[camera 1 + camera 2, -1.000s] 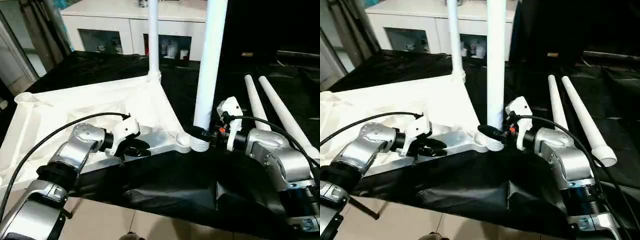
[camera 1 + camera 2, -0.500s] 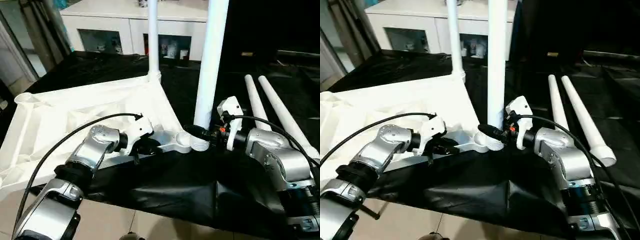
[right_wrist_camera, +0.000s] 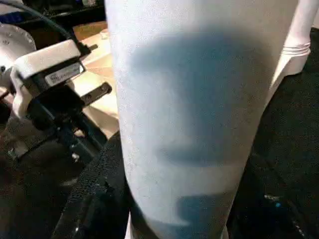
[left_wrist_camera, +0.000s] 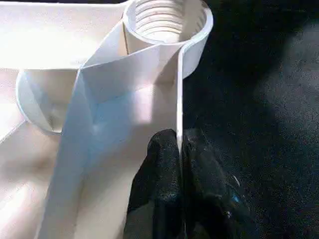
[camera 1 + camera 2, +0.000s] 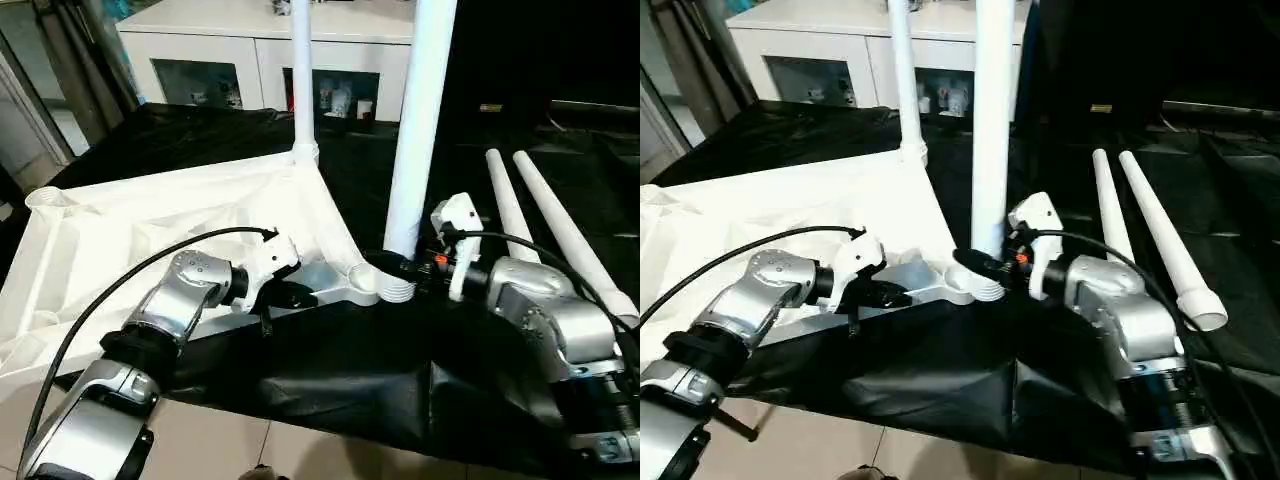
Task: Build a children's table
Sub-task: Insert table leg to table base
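Note:
The children's table top (image 5: pixel 150 225) lies upside down on black cloth, ribbed underside up. One white leg (image 5: pixel 300 80) stands upright in its far corner. My right gripper (image 5: pixel 395 265) is shut on a second leg (image 5: pixel 415 120), held upright with its threaded end (image 5: pixel 398 291) just beside the near corner socket (image 5: pixel 362 279). In the right wrist view that leg (image 3: pixel 194 124) stands between black fingers (image 3: pixel 94 199). My left gripper (image 5: pixel 298 295) is shut on the top's thin front rim (image 4: pixel 178 99), a little short of the threaded socket (image 4: pixel 167 20).
Two loose white legs (image 5: pixel 508 200) (image 5: pixel 565 230) lie side by side on the black cloth (image 5: pixel 350 380) at the right. A white cabinet (image 5: pixel 260 60) with glass-fronted compartments stands behind. The cloth's front edge hangs over a tiled floor (image 5: pixel 260 450).
My left gripper has slid right along the front rim toward the corner socket and closed on the rim. The right gripper and its leg have stayed put.

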Robot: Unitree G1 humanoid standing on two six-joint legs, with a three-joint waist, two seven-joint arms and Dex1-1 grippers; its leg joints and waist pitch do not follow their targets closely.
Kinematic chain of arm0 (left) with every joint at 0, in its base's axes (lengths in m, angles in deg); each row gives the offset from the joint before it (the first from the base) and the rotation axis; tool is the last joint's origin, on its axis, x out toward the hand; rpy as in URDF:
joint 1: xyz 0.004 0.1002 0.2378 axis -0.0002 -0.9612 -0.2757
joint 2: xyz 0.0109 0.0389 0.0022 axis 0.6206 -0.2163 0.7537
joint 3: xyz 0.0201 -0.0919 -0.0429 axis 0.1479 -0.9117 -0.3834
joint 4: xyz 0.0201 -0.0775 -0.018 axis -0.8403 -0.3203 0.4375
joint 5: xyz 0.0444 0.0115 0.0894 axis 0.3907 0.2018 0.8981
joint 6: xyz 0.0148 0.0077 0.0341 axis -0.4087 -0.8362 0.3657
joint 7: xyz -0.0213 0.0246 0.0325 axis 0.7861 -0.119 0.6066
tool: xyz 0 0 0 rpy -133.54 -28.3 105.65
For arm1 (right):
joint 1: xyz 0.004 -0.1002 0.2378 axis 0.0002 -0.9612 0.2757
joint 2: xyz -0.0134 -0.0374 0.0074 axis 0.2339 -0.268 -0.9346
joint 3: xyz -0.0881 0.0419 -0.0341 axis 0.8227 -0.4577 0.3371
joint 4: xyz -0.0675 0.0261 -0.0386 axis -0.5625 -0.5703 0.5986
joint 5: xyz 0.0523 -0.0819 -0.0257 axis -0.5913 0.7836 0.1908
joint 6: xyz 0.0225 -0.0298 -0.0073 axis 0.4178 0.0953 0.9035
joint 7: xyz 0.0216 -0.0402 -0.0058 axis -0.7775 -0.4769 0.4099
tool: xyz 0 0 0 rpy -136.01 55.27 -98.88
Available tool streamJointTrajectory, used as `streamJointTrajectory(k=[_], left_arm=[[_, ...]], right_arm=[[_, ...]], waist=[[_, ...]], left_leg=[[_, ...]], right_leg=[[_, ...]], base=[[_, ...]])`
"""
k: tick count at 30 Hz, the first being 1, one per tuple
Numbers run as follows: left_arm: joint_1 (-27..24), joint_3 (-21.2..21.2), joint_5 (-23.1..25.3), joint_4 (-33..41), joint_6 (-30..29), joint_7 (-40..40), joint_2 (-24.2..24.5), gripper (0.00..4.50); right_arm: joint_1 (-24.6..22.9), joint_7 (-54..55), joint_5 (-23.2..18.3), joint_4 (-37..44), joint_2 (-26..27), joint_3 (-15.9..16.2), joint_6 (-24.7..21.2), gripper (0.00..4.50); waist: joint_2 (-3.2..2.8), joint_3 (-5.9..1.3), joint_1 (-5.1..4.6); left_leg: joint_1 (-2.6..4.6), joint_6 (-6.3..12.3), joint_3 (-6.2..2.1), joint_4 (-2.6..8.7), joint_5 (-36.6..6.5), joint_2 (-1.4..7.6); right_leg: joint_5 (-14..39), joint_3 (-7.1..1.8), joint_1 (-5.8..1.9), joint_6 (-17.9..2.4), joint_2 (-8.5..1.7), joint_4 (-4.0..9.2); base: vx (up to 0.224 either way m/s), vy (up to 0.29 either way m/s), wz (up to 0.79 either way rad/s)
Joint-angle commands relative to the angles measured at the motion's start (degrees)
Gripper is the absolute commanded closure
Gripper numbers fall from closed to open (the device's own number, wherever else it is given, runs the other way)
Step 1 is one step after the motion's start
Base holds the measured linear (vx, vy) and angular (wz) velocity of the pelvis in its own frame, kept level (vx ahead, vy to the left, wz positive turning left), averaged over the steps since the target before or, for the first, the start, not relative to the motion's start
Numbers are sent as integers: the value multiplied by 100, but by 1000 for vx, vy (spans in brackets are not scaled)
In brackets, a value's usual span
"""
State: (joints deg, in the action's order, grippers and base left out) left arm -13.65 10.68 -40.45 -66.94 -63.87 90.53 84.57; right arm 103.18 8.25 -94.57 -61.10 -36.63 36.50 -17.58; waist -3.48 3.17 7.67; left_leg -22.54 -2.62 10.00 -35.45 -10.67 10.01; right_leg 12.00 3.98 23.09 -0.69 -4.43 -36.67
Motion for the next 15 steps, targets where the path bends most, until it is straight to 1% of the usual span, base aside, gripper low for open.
streamJointTrajectory(k=[1, 4, 5, 6, 7, 9, 10, 11, 12, 13, 15], left_arm=[[-60, -127, -31, 70, -63, -33, 85, 450], [-65, -196, -95, 71, 35, -74, 53, 450], [-87, -240, -165, 123, 42, -58, 29, 450], [-96, -262, -198, 145, 44, -54, 15, 450], [-145, -348, -328, 257, -16, -15, -40, 450], [-185, -387, -384, 326, -40, -9, -70, 450], [-189, -388, -385, 330, -40, -10, -71, 450], [-201, -388, -379, 343, -33, -24, -75, 450], [-225, -398, -368, 355, -17, -51, -81, 450], [-243, -419, -371, 357, 3, -75, -93, 450], [-273, -448, -395, 365, 7, -98, -106, 450]], right_arm=[[174, 65, -14, -80, 56, -3, 119, 257], [279, 92, 19, -267, 155, 20, 185, 257], [356, 98, 77, -422, 210, 48, 257, 257], [392, 99, 98, -491, 234, 57, 286, 257], [511, 101, 151, -708, 312, 72, 369, 257], [606, 91, 179, -891, 374, 85, 423, 257], [613, 89, 181, -906, 379, 87, 427, 257], [651, 75, 187, -993, 401, 97, 455, 257], [691, 56, 222, -1109, 422, 129, 508, 257], [729, 24, 239, -1218, 447, 156, 542, 257], [779, -14, 282, -1377, 490, 199, 605, 257]], waist=[[26, -416, -6], [23, -424, -20], [31, -426, -23], [53, -428, -24], [54, -426, -27], [42, -429, -43], [61, -427, -43], [57, -431, -40], [76, -432, -45], [75, -443, -43], [84, -435, -43]], left_leg=[[108, 87, -142, 461, -982, 332], [104, 85, -138, 453, -955, 324], [97, 92, -138, 451, -919, 324], [101, 99, -132, 451, -918, 324], [99, 100, -133, 453, -919, 327], [102, 103, -129, 449, -921, 325], [93, 136, -132, 448, -851, 328], [96, 161, -126, 442, -810, 330], [89, 180, -123, 443, -775, 326], [93, 205, -121, 434, -719, 326], [90, 235, -114, 432, -692, 327]], right_leg=[[618, -299, -289, -1340, -478, 448], [500, -297, -295, -1368, -480, 439], [445, -297, -298, -1378, -477, 425], [433, -296, -295, -1386, -479, 430], [444, -294, -298, -1404, -490, 422], [462, -293, -294, -1425, -483, 424], [405, -297, -300, -1430, -487, 409], [363, -296, -297, -1421, -487, 410], [320, -294, -303, -1422, -481, 407], [243, -290, -300, -1444, -483, 395], [232, -291, -297, -1452, -482, 400]], base=[[0, 0, 0], [0, 0, 0], [0, 0, 0], [0, 0, 0], [0, 0, 0], [0, 0, 0], [0, 0, 0], [0, 0, 0], [0, 0, 0], [0, 0, 0], [0, 0, 0]])
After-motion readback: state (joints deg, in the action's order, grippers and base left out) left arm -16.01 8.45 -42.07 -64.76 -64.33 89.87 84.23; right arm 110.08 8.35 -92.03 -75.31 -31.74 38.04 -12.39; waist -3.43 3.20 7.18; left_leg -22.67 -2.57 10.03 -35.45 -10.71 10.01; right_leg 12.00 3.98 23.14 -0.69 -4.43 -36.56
